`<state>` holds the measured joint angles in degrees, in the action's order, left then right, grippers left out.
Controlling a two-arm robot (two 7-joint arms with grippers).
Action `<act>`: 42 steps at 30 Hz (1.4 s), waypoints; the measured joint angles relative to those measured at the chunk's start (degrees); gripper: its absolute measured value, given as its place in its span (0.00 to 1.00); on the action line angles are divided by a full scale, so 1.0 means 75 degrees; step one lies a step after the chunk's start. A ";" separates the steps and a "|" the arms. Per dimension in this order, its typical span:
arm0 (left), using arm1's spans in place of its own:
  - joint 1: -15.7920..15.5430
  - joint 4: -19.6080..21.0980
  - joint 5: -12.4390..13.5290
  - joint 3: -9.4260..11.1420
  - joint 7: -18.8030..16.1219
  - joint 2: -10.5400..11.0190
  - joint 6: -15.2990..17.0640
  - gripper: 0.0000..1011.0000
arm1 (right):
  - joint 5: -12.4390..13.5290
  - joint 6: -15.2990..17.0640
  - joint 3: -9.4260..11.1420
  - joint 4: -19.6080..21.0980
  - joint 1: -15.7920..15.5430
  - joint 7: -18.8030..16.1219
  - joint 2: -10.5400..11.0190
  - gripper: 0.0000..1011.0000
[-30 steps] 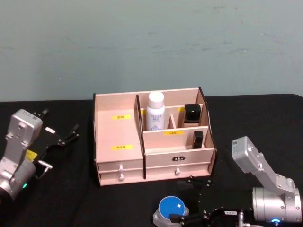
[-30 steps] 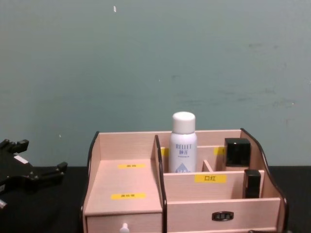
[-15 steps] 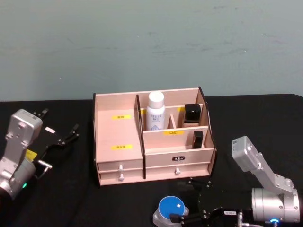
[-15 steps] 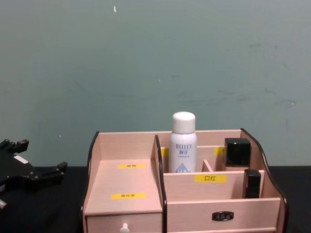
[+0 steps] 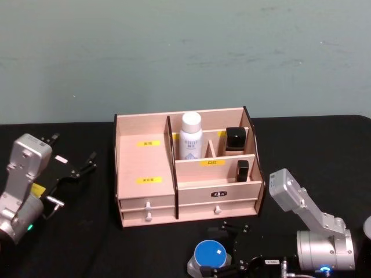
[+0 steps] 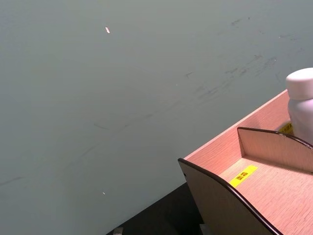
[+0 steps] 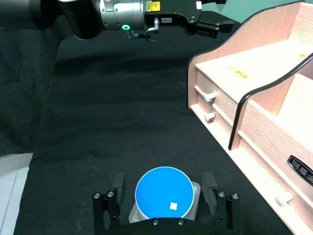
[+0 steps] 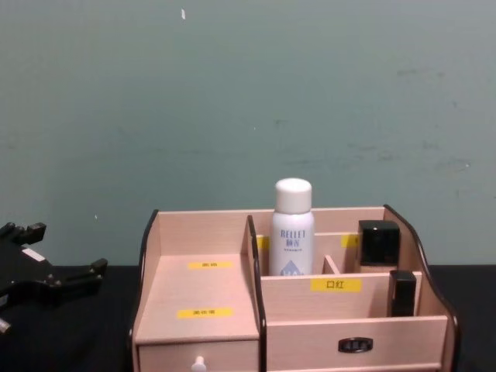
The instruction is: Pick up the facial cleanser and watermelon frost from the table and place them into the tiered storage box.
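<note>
while peering down along the right wrist, found the right gripper [image 7: 164,180] low over the black table [image 7: 98,122], at the edge nearest the robot. saw its fingers [image 7: 108,205] spread, one on each side of the watermelon frost [image 7: 161,198], a round tub with a blue lid and a pale body, standing upright on the table. noted a sliver of dark between each finger and the tub, so flanked closely and not pinched as far as could be seen.

placed the tub just in front of the tiered storage box [image 5: 145,165], before its right half, near the two front drawers but apart from them. spotted the facial cleanser [image 5: 191,136], a white capped bottle, upright in a rear compartment near the middle of the box, just right of the tall divider. found a black square-topped item [image 5: 235,138] in the rear right compartment. found a smaller black item [image 5: 242,169] in the lower compartment in front of it, against the right side wall. saw yellow labels on the stepped left section.

farther out, found the left gripper [image 5: 73,149] held above the table well to the left of the box, fingers apart, gripping nothing, pointed toward the box. beyond all that, saw a plain teal wall [image 5: 185,52].
</note>
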<state>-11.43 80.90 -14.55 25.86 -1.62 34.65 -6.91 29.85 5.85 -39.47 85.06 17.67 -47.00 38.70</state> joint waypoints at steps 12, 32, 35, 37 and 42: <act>0.0000 0.0000 0.0000 0.0000 0.0000 0.0000 0.0000 1.00 | -0.0072 0.0107 -0.0173 -0.0075 0.0134 -0.0024 -0.0072 0.99; 0.0000 0.0000 0.0000 0.0000 0.0000 0.0000 0.0000 1.00 | -0.0127 0.0141 -0.0222 -0.0170 0.0233 0.0027 -0.0093 0.99; 0.0000 0.0000 0.0000 0.0000 0.0000 0.0000 0.0000 1.00 | -0.0137 0.0152 -0.0243 -0.0191 0.0253 0.0001 -0.0100 0.99; 0.0000 0.0000 0.0000 0.0000 0.0000 0.0000 0.0000 1.00 | -0.0146 0.0156 -0.0257 -0.0203 0.0264 -0.0009 -0.0105 0.99; 0.0000 0.0000 0.0000 0.0000 0.0000 0.0000 0.0000 1.00 | -0.0164 0.0183 -0.0296 -0.0236 0.0299 -0.0036 -0.0126 0.99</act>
<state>-11.43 80.90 -14.55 25.86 -1.62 34.65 -6.91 28.62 7.23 -41.69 83.30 19.91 -47.28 37.75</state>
